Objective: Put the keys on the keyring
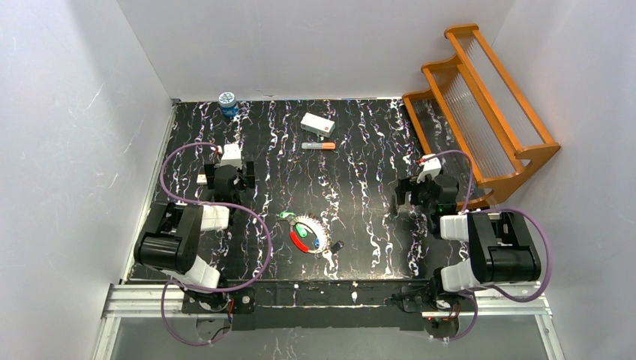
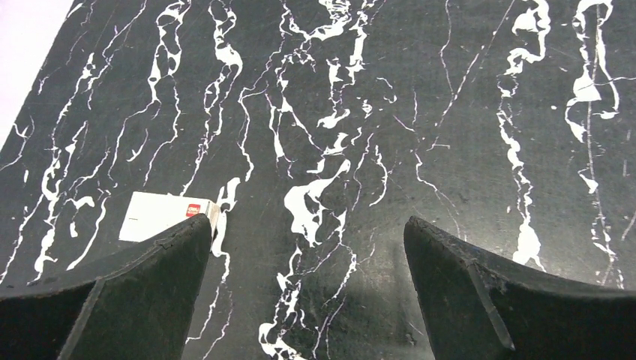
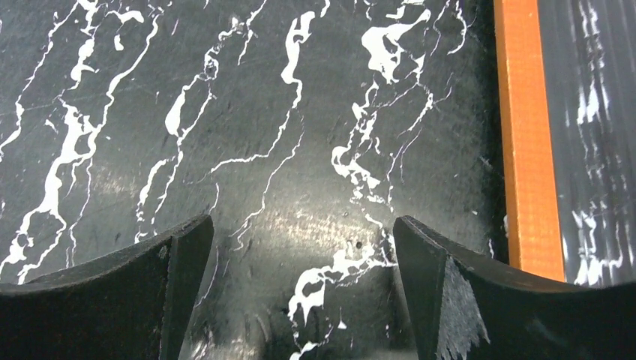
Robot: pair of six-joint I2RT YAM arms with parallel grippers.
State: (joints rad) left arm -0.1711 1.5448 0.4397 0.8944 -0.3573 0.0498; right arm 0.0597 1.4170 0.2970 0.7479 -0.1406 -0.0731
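Left gripper (image 2: 307, 231) jaws released, spread wide; right gripper (image 3: 304, 227) likewise. Both over the black, white-veined table (image 1: 360, 187). Keyring (image 1: 298, 244), a thin red/white loop, lies flat between the arms, tiny colour-headed keys (image 1: 316, 243) touching it. Orange stepped slatted rack (image 1: 480, 105) far right.

A black table (image 1: 360, 187) veined with white lies between white walls. Near its front edge, between the two arms, lies the keyring (image 1: 313, 225), a loop part silver, part red, with a small green piece at its upper left. The keys (image 1: 302, 232) lie within the loop, one green-headed, one blue-headed. The left gripper (image 1: 229, 182) and the right gripper (image 1: 420, 199) hang over bare table, jaws apart, both well away from the loop. Farther back lie a white box (image 1: 317, 124), an orange-tipped marker (image 1: 319, 145) and a blue jar (image 1: 227, 102). An orange rack (image 1: 480, 105) stands at the far right.
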